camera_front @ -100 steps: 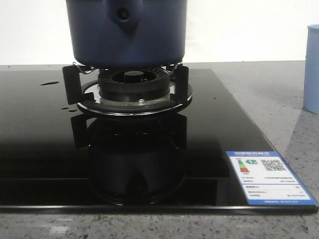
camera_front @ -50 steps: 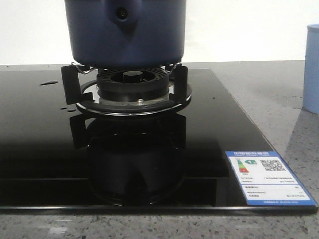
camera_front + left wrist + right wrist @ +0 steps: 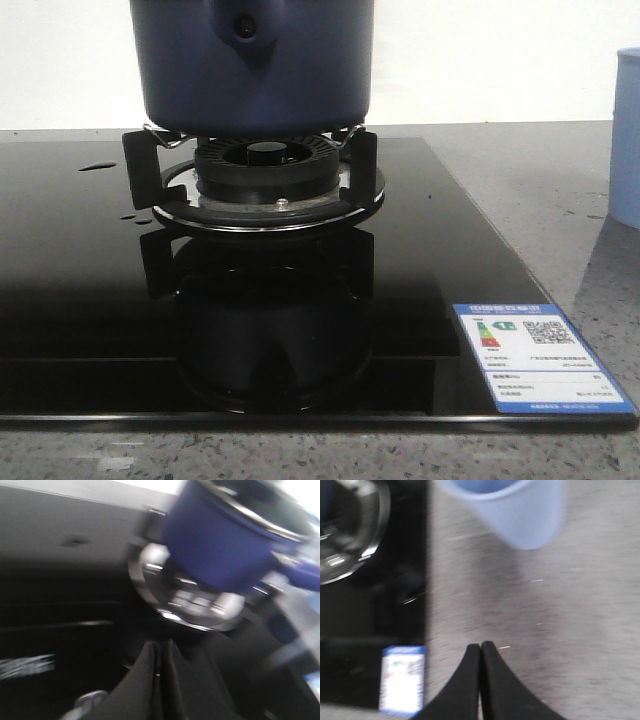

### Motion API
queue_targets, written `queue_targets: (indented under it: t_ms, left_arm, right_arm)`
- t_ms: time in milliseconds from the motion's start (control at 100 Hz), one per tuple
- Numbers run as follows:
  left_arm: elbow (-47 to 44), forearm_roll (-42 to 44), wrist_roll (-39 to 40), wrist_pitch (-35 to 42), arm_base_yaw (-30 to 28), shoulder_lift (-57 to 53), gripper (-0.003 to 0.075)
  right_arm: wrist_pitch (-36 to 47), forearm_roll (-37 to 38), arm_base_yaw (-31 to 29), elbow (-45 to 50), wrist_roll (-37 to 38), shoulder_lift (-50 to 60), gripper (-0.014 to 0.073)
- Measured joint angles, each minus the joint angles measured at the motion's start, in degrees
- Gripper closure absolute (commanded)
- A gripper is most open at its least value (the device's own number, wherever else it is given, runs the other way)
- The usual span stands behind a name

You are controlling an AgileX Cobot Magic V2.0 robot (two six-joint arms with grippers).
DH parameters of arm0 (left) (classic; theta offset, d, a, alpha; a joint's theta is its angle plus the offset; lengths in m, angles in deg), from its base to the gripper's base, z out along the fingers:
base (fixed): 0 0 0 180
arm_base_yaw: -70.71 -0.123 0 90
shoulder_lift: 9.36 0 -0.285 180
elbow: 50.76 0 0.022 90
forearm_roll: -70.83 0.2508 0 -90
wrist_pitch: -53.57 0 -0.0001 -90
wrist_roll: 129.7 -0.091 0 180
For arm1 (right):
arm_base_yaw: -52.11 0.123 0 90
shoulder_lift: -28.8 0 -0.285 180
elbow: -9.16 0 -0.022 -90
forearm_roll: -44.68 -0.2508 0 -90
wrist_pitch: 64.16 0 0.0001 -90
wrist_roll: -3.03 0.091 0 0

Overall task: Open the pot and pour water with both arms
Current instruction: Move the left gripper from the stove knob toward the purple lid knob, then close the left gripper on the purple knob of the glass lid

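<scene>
A grey speckled tabletop carries a glossy black glass cooktop before a plain white wall.

The pot, dark navy with straight matte walls, sits on the burner's pan supports at the 12 o'clock end of the cooktop in the front view. Its handle mount, with a dark centre hole, faces the camera. The upper part of the pot is cut off by the frame edge there, so the lid cannot be assessed. In the left wrist view the pot appears blurred, with a bright rim line and a blue handle projecting from its side.

Beneath the pot, the black burner head rests on a chrome ring, flanked by black pan supports. Small droplets lie on the glass at 9 o'clock from the burner. A blue and white energy label sits on the glass at 4 o'clock from the burner.

A pale blue cup stands on the tabletop at 3 o'clock from the pot, well apart from it, partly cut off.

The left gripper has its fingers pressed together, holding nothing, above the dark glass near the burner. The right gripper likewise has its fingers together and empty, over the tabletop just beside the cooktop edge, with the cup ahead of it.
</scene>
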Motion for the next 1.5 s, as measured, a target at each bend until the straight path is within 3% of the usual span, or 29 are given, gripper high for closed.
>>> queue_targets:
  t_ms: [220, 420, 510, 630, 680, 750, 890, 960, 1260, 1499]
  left_arm:
    - [8.88, -19.84, -24.87, -11.89, 0.97, 8.99, 0.0721]
    - [14.76, -25.01, -37.82, -15.76, 0.97, 15.04, 0.0670]
    - [16.46, -25.25, -40.99, -15.84, 1.02, 17.70, 0.0559]
    - [17.98, -25.39, -46.78, -15.88, 1.11, 20.29, 0.0304]
    - [18.50, -25.81, -48.92, -15.72, 1.11, 21.17, 0.0198]
    - [18.99, -27.07, -50.83, -14.54, 1.11, 22.41, 0.0127]
    - [19.60, -30.00, -52.81, -11.73, 1.11, 25.06, 0.0120]
    - [19.60, -31.06, -54.34, -11.04, 1.11, 26.38, 0.0120]
    - [20.11, -42.60, -70.30, -12.84, 1.11, 31.50, 0.0120]
    - [26.46, -44.72, -73.28, -17.69, 1.25, 39.07, 0.0120]
  right_arm:
    - [-2.10, -13.34, 0.00, -0.42, -15.71, -0.36, 0.0668]
    - [-1.04, -18.79, 0.00, -0.42, -31.40, -0.36, 0.0667]
    - [0.24, -19.19, 0.00, -0.42, -34.10, -0.36, 0.0667]
    - [1.72, -19.31, 0.00, -0.42, -35.23, -0.36, 0.0617]
    - [2.21, -19.40, 0.00, -0.42, -36.05, -0.36, 0.0540]
    - [2.52, -19.40, 0.00, -0.42, -37.44, -0.36, 0.0400]
    - [3.56, -19.79, 0.00, -0.42, -38.59, -0.36, 0.0070]
    - [4.09, -20.16, 0.00, -0.42, -38.68, -0.36, -0.0020]
    - [4.29, -21.70, 0.85, -1.46, -39.05, -0.36, -0.0042]
    - [4.32, -21.90, 0.84, -5.67, -39.41, 0.29, -0.0042]
